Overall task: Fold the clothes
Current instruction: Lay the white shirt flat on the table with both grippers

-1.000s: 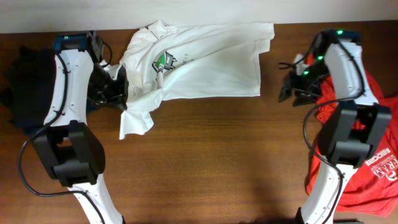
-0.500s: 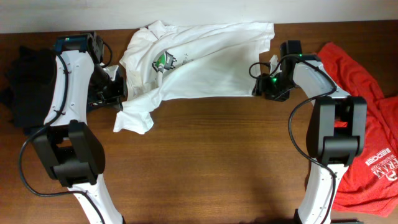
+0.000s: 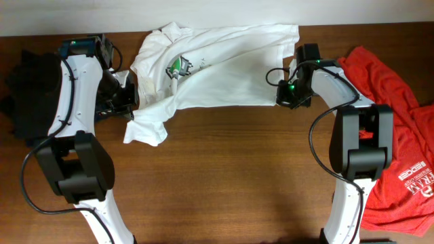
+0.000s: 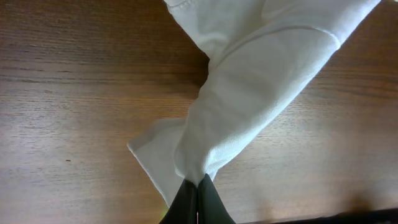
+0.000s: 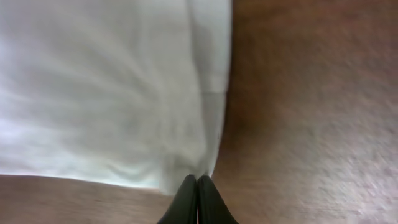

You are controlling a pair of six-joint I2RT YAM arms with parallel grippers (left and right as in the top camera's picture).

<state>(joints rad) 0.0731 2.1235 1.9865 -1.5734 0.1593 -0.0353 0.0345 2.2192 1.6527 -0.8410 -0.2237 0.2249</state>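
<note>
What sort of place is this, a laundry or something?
Probably a robot test lab rather than a laundry: two white robot arms work at a plain wooden table on one white T-shirt, with an orange-red T-shirt and a dark garment pile at the sides.

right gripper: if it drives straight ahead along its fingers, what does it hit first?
The white T-shirt. The right gripper has shut tips at its hem corner, aimed steeply down at the table, so straight on meets cloth at once. Whether cloth is pinched is unclear.
</note>
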